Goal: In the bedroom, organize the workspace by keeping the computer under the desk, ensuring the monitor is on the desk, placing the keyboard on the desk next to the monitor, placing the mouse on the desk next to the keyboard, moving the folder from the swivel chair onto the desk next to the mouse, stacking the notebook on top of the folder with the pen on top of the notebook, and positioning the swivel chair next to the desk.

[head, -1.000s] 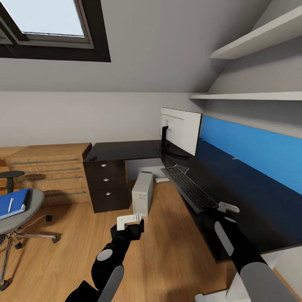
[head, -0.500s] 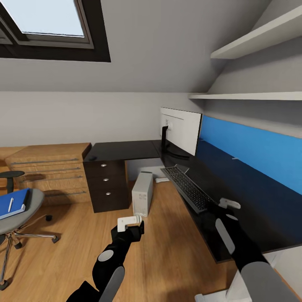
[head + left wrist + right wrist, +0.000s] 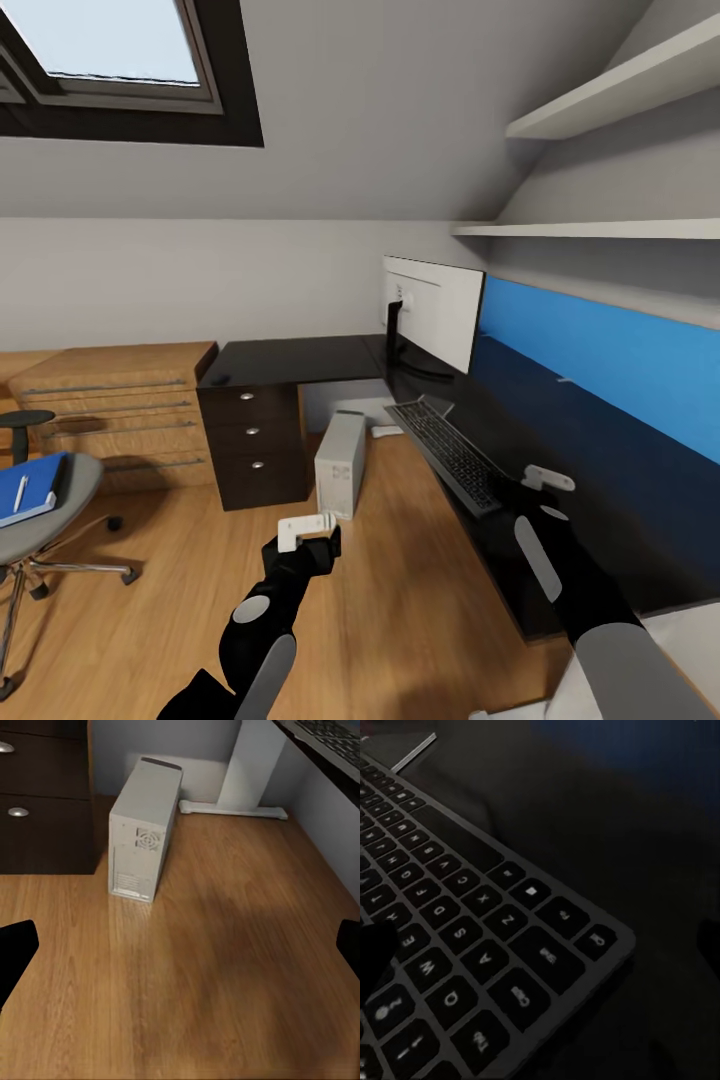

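The monitor [image 3: 432, 313] stands at the corner of the black desk [image 3: 290, 358], its white back toward me. In front of it the keyboard [image 3: 450, 452] lies along the desk's near edge. My right gripper [image 3: 546, 482] hovers open just over the keyboard's [image 3: 472, 945] near corner, not touching it. A small black mouse [image 3: 220, 378] sits at the desk's far left corner. The computer [image 3: 340, 462] stands on the floor beside the drawers; my left gripper [image 3: 306, 528] hangs open and empty before the computer [image 3: 144, 832]. On the swivel chair [image 3: 60, 505] lies the folder [image 3: 35, 485], the pen [image 3: 20, 493] on top.
A light wood cabinet [image 3: 120, 410] stands left of the dark drawers [image 3: 250, 440], with the swivel chair's dark armrest beside it. A white desk leg [image 3: 251, 765] rises behind the computer. Wall shelves [image 3: 600, 230] and a blue panel [image 3: 600, 350] run above the desk.
My right gripper has crept a little farther along the desk past the keyboard's near corner. The view has shifted slightly, sliding the chair toward the left edge. The left arm holds still.
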`<state>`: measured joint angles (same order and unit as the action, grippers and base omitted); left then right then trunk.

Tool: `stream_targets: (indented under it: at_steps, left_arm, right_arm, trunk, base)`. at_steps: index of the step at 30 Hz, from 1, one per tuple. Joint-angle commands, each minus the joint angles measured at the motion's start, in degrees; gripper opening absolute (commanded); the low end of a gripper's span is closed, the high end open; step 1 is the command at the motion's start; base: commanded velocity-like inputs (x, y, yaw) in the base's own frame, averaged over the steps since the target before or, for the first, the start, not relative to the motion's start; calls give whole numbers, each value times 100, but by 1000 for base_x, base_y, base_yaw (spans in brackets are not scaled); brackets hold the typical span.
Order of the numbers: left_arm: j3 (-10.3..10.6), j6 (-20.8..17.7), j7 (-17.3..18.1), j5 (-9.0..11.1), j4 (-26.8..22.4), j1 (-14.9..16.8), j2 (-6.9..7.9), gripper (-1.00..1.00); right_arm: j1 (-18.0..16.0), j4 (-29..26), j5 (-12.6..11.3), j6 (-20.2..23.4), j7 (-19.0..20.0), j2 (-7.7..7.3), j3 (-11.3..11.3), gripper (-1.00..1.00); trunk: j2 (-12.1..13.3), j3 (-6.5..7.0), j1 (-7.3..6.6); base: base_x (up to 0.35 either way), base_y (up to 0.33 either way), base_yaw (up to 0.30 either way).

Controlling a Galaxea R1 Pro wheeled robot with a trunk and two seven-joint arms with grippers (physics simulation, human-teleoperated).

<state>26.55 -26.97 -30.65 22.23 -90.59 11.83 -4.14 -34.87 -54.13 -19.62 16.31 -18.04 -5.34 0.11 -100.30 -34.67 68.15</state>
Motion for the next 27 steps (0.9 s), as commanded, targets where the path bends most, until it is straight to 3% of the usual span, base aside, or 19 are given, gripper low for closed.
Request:
stream_targets:
  at_steps: [1, 27]
  left_arm:
    - [8, -11, -53, 54, -8, 5, 1, 100]
    - [3, -10, -55, 54, -11, 4, 1, 100]
  right_arm:
    - [-3, -10, -44, 25, -32, -4, 6, 100]
    - [76, -598, -72, 81, -33, 0, 0, 100]
  trunk:
    - [-3, -6, 2]
    - [-3, -6, 2]
  base:
    - [245, 74, 0]
    - [20, 6, 0]
